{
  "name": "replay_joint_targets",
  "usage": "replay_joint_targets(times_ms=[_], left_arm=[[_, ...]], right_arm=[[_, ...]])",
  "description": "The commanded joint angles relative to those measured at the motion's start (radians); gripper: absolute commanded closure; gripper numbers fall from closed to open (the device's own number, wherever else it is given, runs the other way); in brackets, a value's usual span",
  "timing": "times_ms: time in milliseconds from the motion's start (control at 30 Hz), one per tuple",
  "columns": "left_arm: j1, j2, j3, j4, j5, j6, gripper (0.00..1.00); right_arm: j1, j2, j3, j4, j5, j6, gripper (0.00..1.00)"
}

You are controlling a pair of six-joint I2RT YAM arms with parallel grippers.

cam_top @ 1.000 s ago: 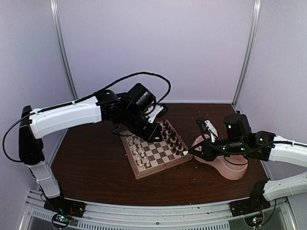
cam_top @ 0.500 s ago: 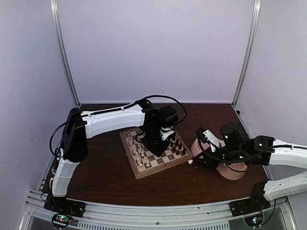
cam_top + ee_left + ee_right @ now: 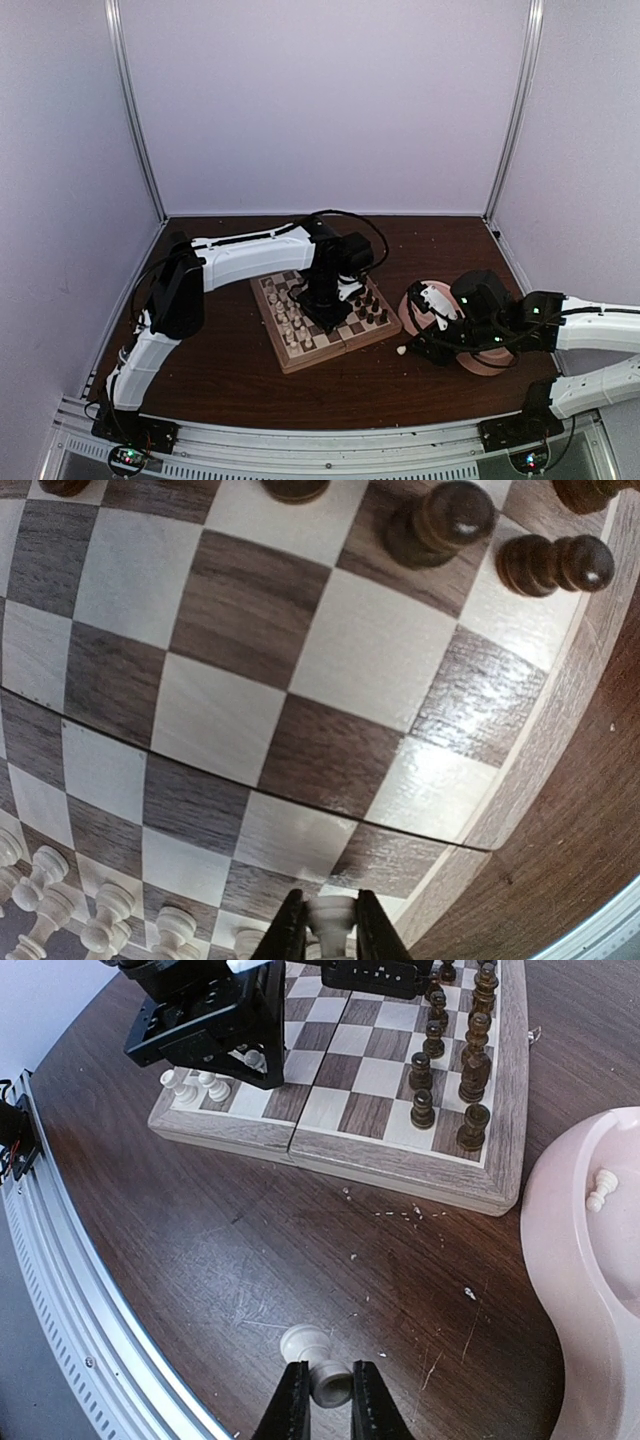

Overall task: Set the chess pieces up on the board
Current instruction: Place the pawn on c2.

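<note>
Left fingers (image 3: 288, 935) clamping white piece (image 3: 331, 920), over board (image 3: 250, 680)

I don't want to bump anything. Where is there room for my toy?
Bare squares across the middle of the checkered wooden chessboard, between the cream pieces and dark brown pieces. Also the brown tabletop beside the pink bowl. Crowded: both rows.

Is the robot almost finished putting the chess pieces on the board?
It looks close. Rows of white pieces and dark pieces already stand on the board. The left gripper holds one white piece over the board. The right gripper holds a second white piece above the table. A third white piece waits in the pink bowl, so at least three remain to place.
</note>
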Motion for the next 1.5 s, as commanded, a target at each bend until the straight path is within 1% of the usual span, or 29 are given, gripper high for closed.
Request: replay_joint_targets(times_ms=[0, 100, 167, 233, 300, 400, 433, 633, 800, 867, 1000, 1100, 1267, 1467], left_arm=[[0.007, 0.009, 0.031, -0.031, -0.002, 0.014, 0.76], [0.007, 0.004, 0.033, -0.031, 0.002, 0.013, 0.65], [0.007, -0.001, 0.036, -0.030, 0.005, 0.013, 0.62], [0.007, -0.009, 0.038, -0.031, -0.002, 0.011, 0.61], [0.007, -0.018, 0.038, -0.030, -0.010, 0.009, 0.63], [0.007, -0.035, 0.034, -0.030, -0.009, 0.003, 0.70], [0.008, -0.042, 0.032, -0.030, -0.010, 0.002, 0.70], [0.007, -0.085, 0.006, -0.017, 0.019, -0.010, 0.68], [0.007, -0.090, -0.014, -0.003, 0.022, -0.014, 0.74], [0.007, -0.090, -0.017, 0.001, 0.019, -0.016, 0.74], [0.007, -0.089, -0.024, 0.001, 0.008, -0.018, 0.67], [0.007, -0.086, -0.032, 0.009, 0.010, -0.016, 0.67], [0.008, -0.077, -0.041, 0.030, 0.021, -0.015, 0.72], [0.007, -0.066, -0.036, 0.039, 0.018, -0.014, 0.75]], right_arm=[[0.007, 0.003, -0.007, 0.024, 0.028, -0.006, 1.00], [0.007, 0.009, -0.006, 0.028, 0.027, -0.008, 1.00], [0.007, 0.012, -0.007, 0.033, 0.027, -0.007, 1.00], [0.009, 0.014, -0.010, 0.033, 0.024, -0.006, 1.00], [0.009, 0.013, -0.010, 0.034, 0.025, -0.006, 1.00], [0.009, 0.012, -0.012, 0.034, 0.027, -0.006, 1.00], [0.009, 0.013, -0.013, 0.035, 0.026, -0.006, 1.00], [0.009, 0.019, -0.011, 0.039, 0.027, -0.005, 1.00], [0.011, 0.019, -0.015, 0.042, 0.026, -0.002, 1.00], [0.011, 0.017, -0.015, 0.040, 0.026, -0.003, 1.00], [0.011, 0.012, -0.015, 0.039, 0.028, -0.002, 1.00], [0.010, 0.014, -0.015, 0.039, 0.028, -0.002, 1.00], [0.012, 0.015, -0.016, 0.042, 0.027, 0.000, 1.00], [0.013, 0.008, -0.017, 0.040, 0.028, 0.000, 1.00]])
